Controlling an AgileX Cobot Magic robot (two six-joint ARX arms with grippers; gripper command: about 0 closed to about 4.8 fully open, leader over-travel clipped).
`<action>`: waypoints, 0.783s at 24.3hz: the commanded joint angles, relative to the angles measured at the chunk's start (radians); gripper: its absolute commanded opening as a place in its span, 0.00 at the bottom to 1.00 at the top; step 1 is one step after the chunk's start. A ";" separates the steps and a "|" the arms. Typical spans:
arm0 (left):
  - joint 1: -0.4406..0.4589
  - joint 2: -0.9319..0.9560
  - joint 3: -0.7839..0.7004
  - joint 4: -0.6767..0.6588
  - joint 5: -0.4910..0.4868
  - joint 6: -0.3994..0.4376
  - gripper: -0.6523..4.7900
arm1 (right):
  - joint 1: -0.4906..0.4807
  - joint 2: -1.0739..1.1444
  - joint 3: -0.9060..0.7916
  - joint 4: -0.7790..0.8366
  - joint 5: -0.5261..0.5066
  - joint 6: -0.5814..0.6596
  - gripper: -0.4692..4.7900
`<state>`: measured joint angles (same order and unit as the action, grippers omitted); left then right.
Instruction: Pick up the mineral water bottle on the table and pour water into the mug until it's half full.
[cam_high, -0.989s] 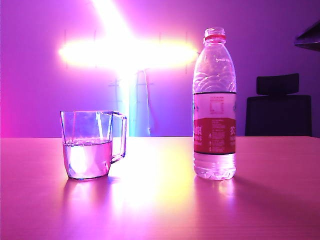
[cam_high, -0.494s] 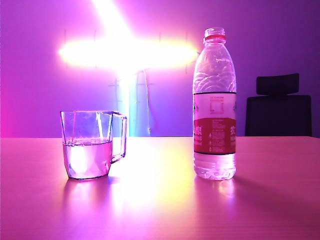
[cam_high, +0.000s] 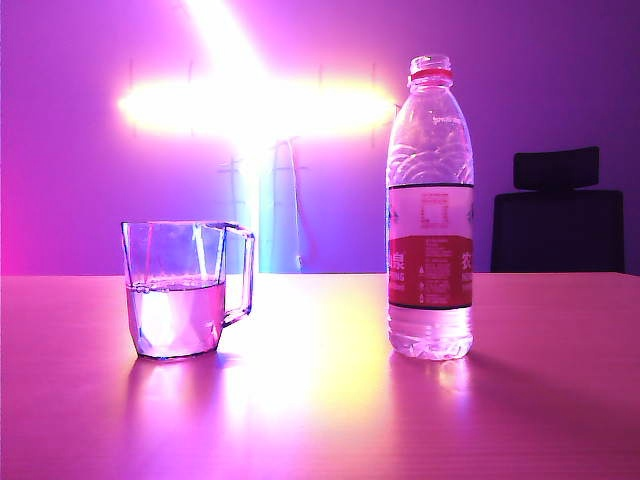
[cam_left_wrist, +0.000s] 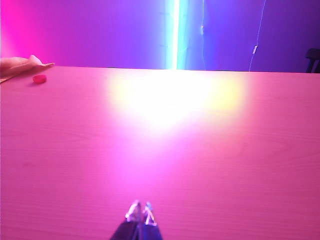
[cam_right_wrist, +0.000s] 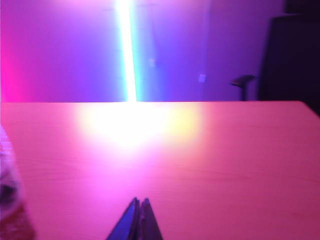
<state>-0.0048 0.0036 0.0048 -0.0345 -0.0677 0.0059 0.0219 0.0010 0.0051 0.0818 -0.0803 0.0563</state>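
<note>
Clear mug (cam_high: 180, 290) sits roughly half full, mineral water bottle (cam_high: 430, 210) upright beside it; a dark shape, probably the right arm, has left the exterior view, so pouring looks finished, with left gripper (cam_left_wrist: 140, 212) and right gripper (cam_right_wrist: 139, 206) both pinched empty, the bottle just beside the right one.

We see wooden table (cam_high: 320, 420) washed pink; bright cross-shaped light (cam_high: 250, 105) on back wall; dark chair (cam_high: 557, 215) behind; small red cap (cam_left_wrist: 39, 78) near cloth.

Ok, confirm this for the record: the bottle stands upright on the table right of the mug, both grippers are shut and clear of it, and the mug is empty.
One thing is wrong: the mug is not empty. The exterior view shows water up to about its middle. The rest holds: the bottle stands upright right of it, and the left gripper and right gripper are shut, holding nothing.
</note>
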 joint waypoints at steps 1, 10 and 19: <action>-0.001 0.002 0.004 0.013 0.003 -0.003 0.12 | -0.024 -0.002 -0.005 -0.004 0.011 -0.006 0.07; -0.001 0.002 0.004 0.013 0.003 -0.003 0.12 | -0.035 -0.002 -0.005 -0.002 0.041 -0.005 0.07; -0.001 0.002 0.004 0.013 0.003 -0.003 0.12 | -0.036 -0.002 -0.005 -0.003 0.040 -0.005 0.07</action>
<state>-0.0048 0.0044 0.0048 -0.0345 -0.0677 0.0059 -0.0135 0.0010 0.0051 0.0612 -0.0444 0.0536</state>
